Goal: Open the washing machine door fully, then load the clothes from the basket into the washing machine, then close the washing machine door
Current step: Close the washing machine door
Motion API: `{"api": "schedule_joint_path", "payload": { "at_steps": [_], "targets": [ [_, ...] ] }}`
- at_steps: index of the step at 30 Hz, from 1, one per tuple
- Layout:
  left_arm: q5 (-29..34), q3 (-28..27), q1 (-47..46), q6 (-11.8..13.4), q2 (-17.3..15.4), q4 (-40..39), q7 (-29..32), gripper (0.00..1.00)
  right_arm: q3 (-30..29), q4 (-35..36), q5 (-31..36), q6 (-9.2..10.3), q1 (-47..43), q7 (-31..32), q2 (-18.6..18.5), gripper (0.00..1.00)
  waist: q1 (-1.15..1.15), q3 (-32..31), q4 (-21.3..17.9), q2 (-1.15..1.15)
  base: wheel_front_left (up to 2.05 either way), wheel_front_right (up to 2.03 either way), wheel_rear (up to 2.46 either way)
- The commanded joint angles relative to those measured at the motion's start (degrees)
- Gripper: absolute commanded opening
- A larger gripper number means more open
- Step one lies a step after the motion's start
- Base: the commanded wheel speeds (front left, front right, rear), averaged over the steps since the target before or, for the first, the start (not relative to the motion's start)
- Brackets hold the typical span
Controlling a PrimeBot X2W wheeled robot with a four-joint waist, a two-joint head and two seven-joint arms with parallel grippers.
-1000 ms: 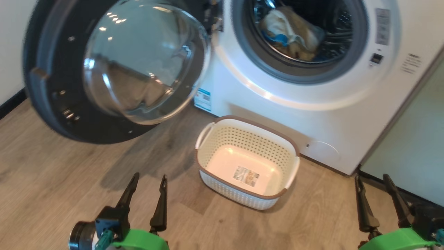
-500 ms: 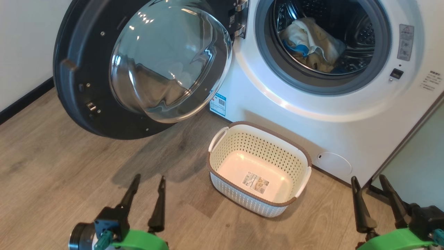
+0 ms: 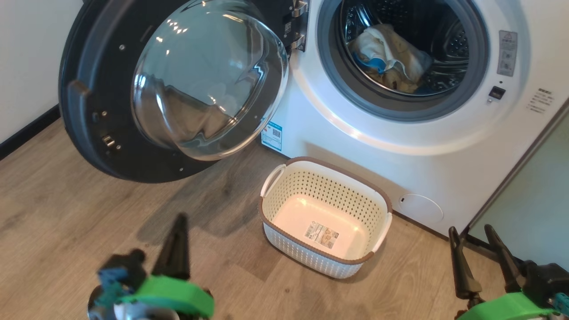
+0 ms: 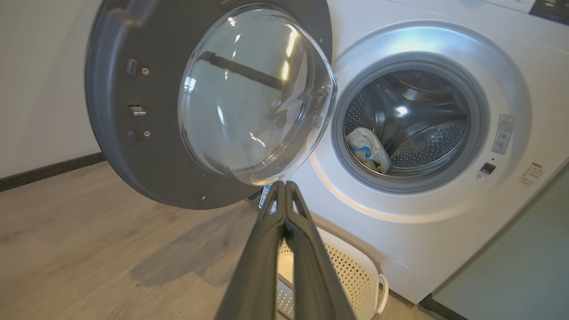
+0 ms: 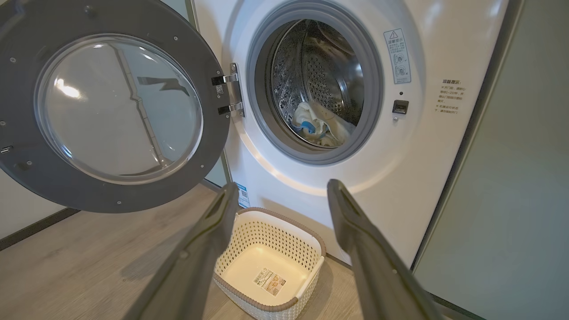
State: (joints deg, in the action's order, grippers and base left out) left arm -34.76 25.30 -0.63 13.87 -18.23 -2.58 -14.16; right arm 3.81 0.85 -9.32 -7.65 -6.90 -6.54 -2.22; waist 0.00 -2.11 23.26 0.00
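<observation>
Left gripper: two long dark fingers pressed together to the tips, gripping nothing; hung over the wooden floor at the near left, pointed toward the lower edge of the open door. Right gripper: fingers spread well apart, empty; at the near right, by the foot of the pale green cabinet. Basket: cream-white plastic, perforated walls, brown rim, white side handles; stood on the floor between the two grippers and farther off, just in front of the washing machine; bare bottom showed a label sticker. Washing machine: white front-loader at the far right, porthole uncovered, grey gasket around a steel drum. Clothes: pale cream bundle with one blue piece; lay inside the drum, low and toward the left of the opening. Washing machine door: wide dark rim, clear bulging glass bowl; swung out to the left on its hinge, inner face toward the robot, well apart from the porthole. Blue QR sticker: lower left corner of the machine's front, just below the door glass. Small round white panel cover: lower right of the front, beyond the basket's far right corner. White wall with dark skirting: far left, behind the door.
</observation>
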Motion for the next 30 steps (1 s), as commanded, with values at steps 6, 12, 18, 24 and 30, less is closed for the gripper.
{"api": "schedule_joint_path", "payload": {
  "at_steps": [6, 12, 18, 24, 30],
  "targets": [
    [-11.05, -10.04, -6.55, -6.75, 2.59, -3.82, -0.8, 0.0, 1.25, 2.31, -0.06, 0.16, 1.1, 0.34, -0.65, 1.0, 0.0, 0.28, -1.31, 0.0, 0.0, 0.0, 0.0],
    [-22.82, -17.97, -13.88, -13.11, 2.18, -5.01, 0.38, 0.0, 0.96, 2.89, 0.1, 0.16, 1.12, 0.58, -0.65, 1.0, 0.0, 1.28, -1.76, 0.0, 0.0, 0.0, 0.0],
    [-32.33, -24.24, -21.53, -16.36, -0.27, -4.55, 3.9, 0.0, 0.54, 3.64, 0.53, 0.16, 1.56, 0.8, -0.65, 1.0, 0.0, 2.89, -1.65, 0.0, 0.0, 0.0, 0.0],
    [-41.43, -30.79, -28.09, -18.26, -4.03, -0.49, 7.73, 0.0, 0.5, 4.06, 0.68, 0.16, 2.32, 1.25, -0.65, 1.0, 0.0, 4.66, -1.53, 0.0, 0.0, 0.0, 0.0],
    [-47.85, -36.14, -32.37, -19.53, -7.81, 8.71, 10.53, 0.0, 0.82, 4.78, 1.44, 0.16, 3.22, 2.11, -0.65, 1.0, 0.0, 6.34, -1.86, 0.0, 0.0, 0.0, 0.0]
  ]
}}
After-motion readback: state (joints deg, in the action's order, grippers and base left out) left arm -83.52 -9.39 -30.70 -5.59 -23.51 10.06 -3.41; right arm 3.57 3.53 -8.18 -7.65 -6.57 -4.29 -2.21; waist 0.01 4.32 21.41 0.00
